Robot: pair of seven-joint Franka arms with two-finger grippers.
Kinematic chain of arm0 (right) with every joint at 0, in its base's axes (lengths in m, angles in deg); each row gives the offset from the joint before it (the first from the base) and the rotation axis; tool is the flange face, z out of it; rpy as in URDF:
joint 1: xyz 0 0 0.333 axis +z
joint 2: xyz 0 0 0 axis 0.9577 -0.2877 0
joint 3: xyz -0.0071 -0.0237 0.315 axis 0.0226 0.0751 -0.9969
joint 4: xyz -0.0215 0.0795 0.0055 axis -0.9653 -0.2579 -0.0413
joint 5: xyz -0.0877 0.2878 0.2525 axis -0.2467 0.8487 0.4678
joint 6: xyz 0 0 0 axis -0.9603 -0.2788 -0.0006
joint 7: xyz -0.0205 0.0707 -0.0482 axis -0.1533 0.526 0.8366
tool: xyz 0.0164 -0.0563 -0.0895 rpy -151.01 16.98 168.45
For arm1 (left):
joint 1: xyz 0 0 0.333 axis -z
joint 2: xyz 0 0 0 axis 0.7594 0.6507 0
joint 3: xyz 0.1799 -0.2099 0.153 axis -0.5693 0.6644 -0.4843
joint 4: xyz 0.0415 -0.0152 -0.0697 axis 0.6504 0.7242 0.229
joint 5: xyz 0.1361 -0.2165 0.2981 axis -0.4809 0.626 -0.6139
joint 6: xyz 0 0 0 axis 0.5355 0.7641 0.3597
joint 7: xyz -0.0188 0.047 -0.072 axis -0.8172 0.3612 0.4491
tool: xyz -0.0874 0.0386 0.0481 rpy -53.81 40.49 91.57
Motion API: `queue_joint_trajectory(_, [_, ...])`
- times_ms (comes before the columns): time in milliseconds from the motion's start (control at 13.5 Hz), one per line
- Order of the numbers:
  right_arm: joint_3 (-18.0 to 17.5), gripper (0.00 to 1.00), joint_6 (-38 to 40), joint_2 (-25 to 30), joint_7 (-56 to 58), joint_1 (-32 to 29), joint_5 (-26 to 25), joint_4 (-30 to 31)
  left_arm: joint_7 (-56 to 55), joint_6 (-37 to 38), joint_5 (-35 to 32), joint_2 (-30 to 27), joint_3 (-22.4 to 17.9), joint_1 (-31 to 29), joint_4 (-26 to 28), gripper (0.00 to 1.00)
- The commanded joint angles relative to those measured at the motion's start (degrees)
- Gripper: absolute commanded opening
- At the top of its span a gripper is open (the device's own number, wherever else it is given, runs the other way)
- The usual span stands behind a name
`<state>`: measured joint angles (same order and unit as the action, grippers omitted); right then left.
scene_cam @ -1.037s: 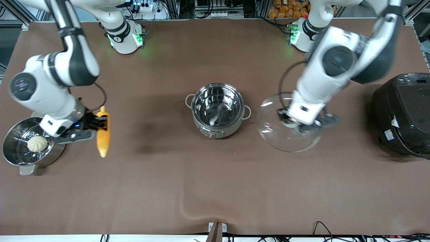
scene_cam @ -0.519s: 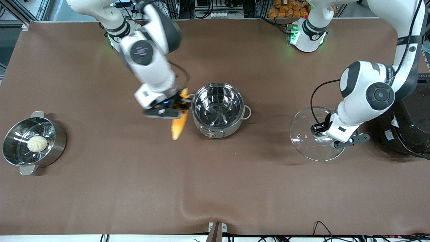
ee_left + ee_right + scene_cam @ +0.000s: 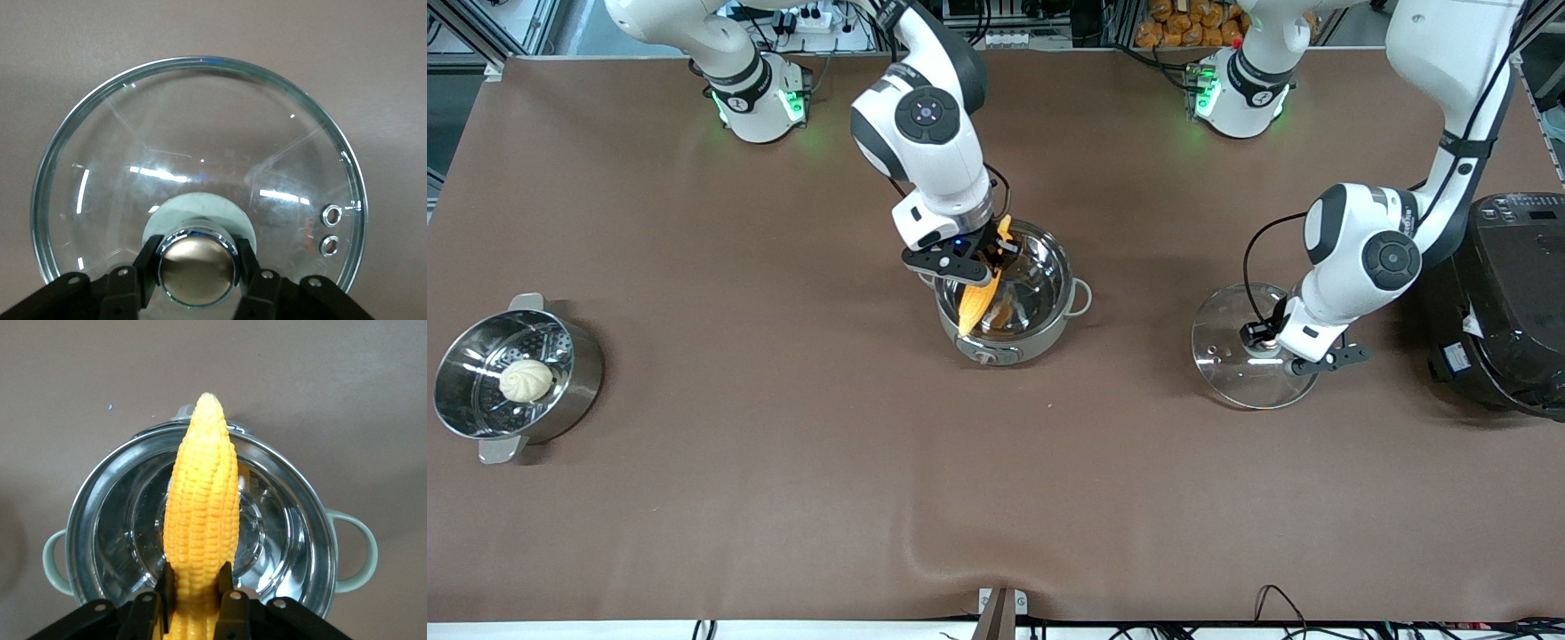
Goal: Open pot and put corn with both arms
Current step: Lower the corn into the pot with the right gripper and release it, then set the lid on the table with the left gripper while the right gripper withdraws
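The pale-grey pot point(image 3: 1005, 289) stands open at the table's middle, its steel inside showing; it also shows in the right wrist view point(image 3: 120, 520). My right gripper point(image 3: 983, 258) is shut on the yellow corn point(image 3: 975, 304) and holds it over the pot's opening, tip toward the control knob. In the right wrist view the corn point(image 3: 200, 513) lies across the pot's mouth. My left gripper point(image 3: 1272, 348) is shut on the knob point(image 3: 197, 265) of the glass lid point(image 3: 1240, 356), which lies low on the table toward the left arm's end. The lid point(image 3: 200, 133) fills the left wrist view.
A bare steel steamer pot point(image 3: 574, 378) with a white bun point(image 3: 525, 380) stands at the right arm's end. A big black rice cooker point(image 3: 1498, 302) stands at the left arm's end, close beside the left arm.
My right gripper has carried the corn from beside the steamer pot across to over the open pot. My left gripper has moved the lid toward the rice cooker and lowered it.
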<state>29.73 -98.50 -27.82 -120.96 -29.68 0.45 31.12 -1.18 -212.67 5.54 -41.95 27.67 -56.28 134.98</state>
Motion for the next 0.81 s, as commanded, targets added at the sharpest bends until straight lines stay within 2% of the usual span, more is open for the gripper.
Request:
queue_joint_trajectory(0, [0.89,1.0,1.0,-0.58,-1.49,-0.17,-2.46,-1.66,1.76,-1.92,-0.92,-0.72,0.87,-1.92,2.08,0.0])
queue_joint_trajectory(148, [0.89,1.0,1.44,0.03,-1.23,-0.53,-2.65,-1.57,1.94,-2.01,-0.92,-0.72,0.95,-2.18,2.78,0.0])
queue_joint_trajectory(296, [1.15,1.0,5.46,1.35,-0.79,-1.05,-2.73,-1.66,1.85,-2.01,-0.92,-0.45,0.95,-2.09,2.7,0.0])
queue_joint_trajectory(370, [1.15,1.0,8.36,2.75,-0.18,-2.45,-2.82,-1.49,1.85,-1.83,-0.92,-0.45,0.95,-1.83,2.61,0.27])
queue_joint_trajectory(444, [1.15,1.0,11.08,4.24,2.01,-4.55,-3.0,-1.48,1.76,-1.83,-0.92,-0.45,0.95,-1.65,2.35,0.75])
queue_joint_trajectory(519, [1.15,1.0,13.37,5.47,5.6,-7.7,-3.0,-1.48,1.76,-1.74,-0.92,-1.06,0.95,-1.65,2.0,1.0])
queue_joint_trajectory(741, [1.33,1.0,16.12,7.76,19.56,-16.5,-3.08,-1.57,2.2,0.52,-0.92,-6.15,1.04,-1.92,-1.94,1.0])
